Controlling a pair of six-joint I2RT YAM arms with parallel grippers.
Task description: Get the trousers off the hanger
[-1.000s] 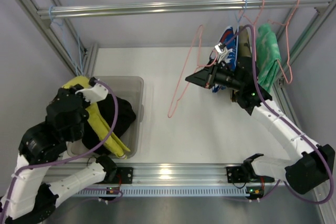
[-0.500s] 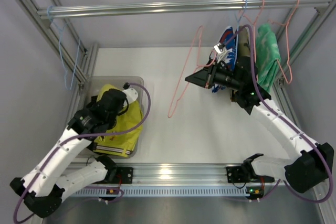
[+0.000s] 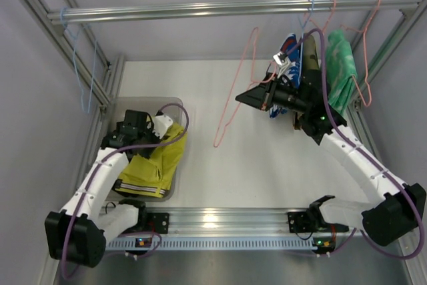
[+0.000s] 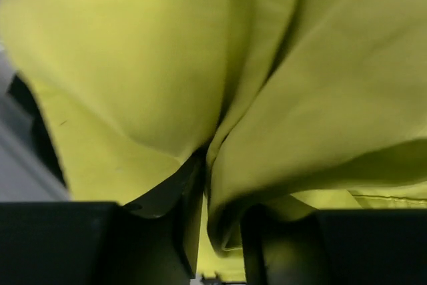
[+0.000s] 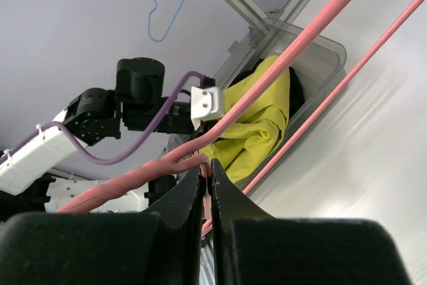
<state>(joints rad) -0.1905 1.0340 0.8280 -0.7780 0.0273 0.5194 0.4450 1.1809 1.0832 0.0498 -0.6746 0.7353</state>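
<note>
A: Where are the bright yellow cloth trousers (image 3: 157, 161)?

B: Lower left, in the clear plastic bin (image 3: 175, 105), with my left end effector (image 4: 217, 226) opening among the folds. I'd open it wide and lift straight up (no snagging). Meanwhile my right end effector (image 5: 208, 178) is clamped on the pink wire hanger (image 5: 280, 65).

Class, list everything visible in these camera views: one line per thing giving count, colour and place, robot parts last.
metal rail: one, silver, across the back
clear plastic bin: one, transparent, left on the white table
yellow cloth trousers with grey bands: one, yellow, in the bin
black cloth: one, black, in the bin behind the yellow
pink wire hangers: three, pink, one held mid-air, two on the rail's right end
blue wire hangers: two, blue, one at each rail end
hanging garments: three, blue patterned, olive, green, rail's right end
left gripper: black, in the bin, opening on the trousers
right gripper: black, mid-air, holding a hanger
</note>
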